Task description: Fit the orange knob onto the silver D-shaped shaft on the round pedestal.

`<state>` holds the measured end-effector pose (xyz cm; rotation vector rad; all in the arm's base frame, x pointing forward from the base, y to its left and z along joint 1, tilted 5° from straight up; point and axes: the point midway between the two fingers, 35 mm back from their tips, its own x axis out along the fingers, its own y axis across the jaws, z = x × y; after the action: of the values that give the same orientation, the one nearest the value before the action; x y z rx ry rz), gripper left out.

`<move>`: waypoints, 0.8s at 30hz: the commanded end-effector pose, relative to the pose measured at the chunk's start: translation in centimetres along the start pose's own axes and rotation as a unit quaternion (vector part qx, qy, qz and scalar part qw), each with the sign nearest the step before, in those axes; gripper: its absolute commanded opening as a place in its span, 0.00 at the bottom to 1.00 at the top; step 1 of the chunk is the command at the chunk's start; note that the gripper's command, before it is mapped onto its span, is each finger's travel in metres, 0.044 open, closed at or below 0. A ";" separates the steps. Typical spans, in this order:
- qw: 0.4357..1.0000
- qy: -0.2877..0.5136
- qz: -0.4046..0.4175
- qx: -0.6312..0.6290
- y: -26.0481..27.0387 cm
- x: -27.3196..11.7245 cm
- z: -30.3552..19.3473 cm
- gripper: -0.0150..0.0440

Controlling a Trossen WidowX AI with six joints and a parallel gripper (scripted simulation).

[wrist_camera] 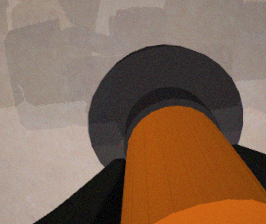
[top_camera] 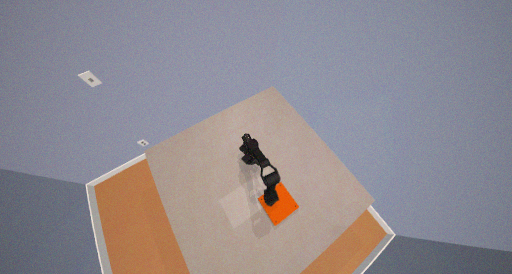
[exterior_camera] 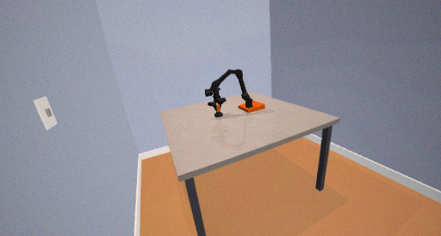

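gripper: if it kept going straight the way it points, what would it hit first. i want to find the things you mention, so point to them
Likely the dark round pedestal (exterior_camera: 219, 114) (wrist_camera: 164, 67), met first by the orange knob (exterior_camera: 218, 108) (wrist_camera: 184, 155) held in the gripper (exterior_camera: 218, 107); the remaining gap is unclear.

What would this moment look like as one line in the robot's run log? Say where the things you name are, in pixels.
gripper (wrist_camera: 177, 163): shut on orange knob (exterior_camera: 218, 108) (wrist_camera: 176, 155) | knob: over dark round pedestal (exterior_camera: 218, 114) (wrist_camera: 164, 65) | shaft: hidden | seating: cannot tell
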<state>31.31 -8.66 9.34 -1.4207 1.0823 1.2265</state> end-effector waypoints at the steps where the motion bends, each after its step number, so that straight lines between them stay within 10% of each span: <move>1: 1.000 -0.002 0.000 -0.001 0.0 0.3 0.1 0.25; 9: 1.000 0.000 0.000 0.000 0.0 0.2 0.0 0.25; 24: 1.000 0.000 0.000 0.000 0.0 0.2 0.0 0.92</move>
<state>31.35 -8.67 9.19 -1.4219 1.0823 1.2257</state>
